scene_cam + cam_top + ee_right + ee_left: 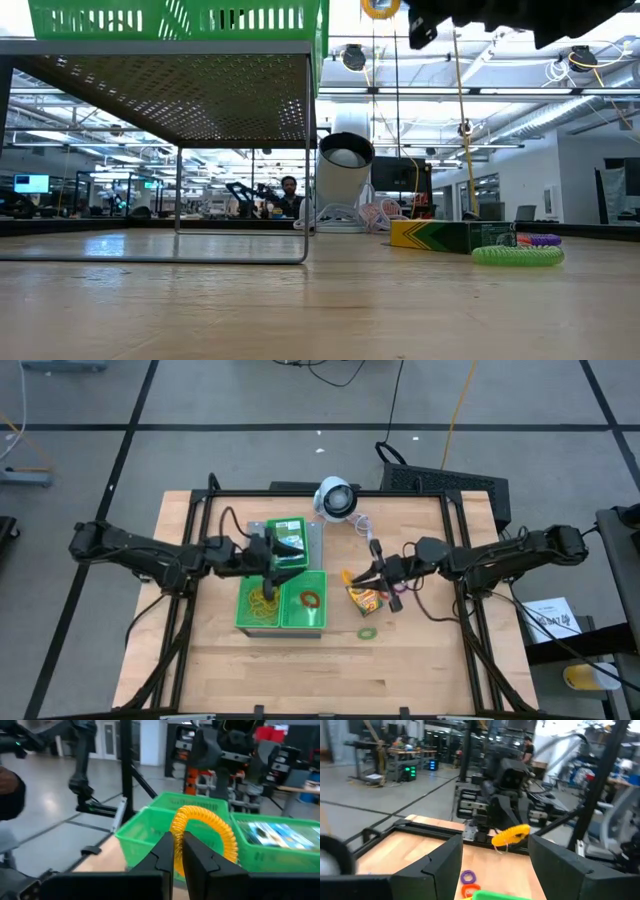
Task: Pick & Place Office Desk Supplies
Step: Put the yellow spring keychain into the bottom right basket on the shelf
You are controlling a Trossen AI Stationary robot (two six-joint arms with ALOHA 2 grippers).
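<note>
My right gripper [362, 576] hangs well above the table's middle and is shut on a yellow spiral band loop [202, 822], which also shows at the top of the low view [380, 8]. A yellow-and-green crayon box [366, 597] lies flat on the table below it, with a green loop [368, 632] nearer the near edge. White and blue packets lie in the far green tray. Yellow bands [262, 602] and a red loop [311, 599] lie in the two near trays. My left gripper [495, 870] is open and holds nothing, above the trays [274, 556]. My right gripper pinches the yellow spiral loop at one side of its ring [176, 832] between its two fingers [165, 851]. The fingers reach roughly level from the table's right. The loop is lifted clear of the table, and its arc [220, 822] stands out past the fingertips.
The green compartment trays [240, 622] stand on a wire rack left of centre. A white round device [336, 498] with a cord sits at the far edge. Purple [467, 876] and orange loops lie near the crayon box. Bare wood lies toward the near edge [420, 670].
</note>
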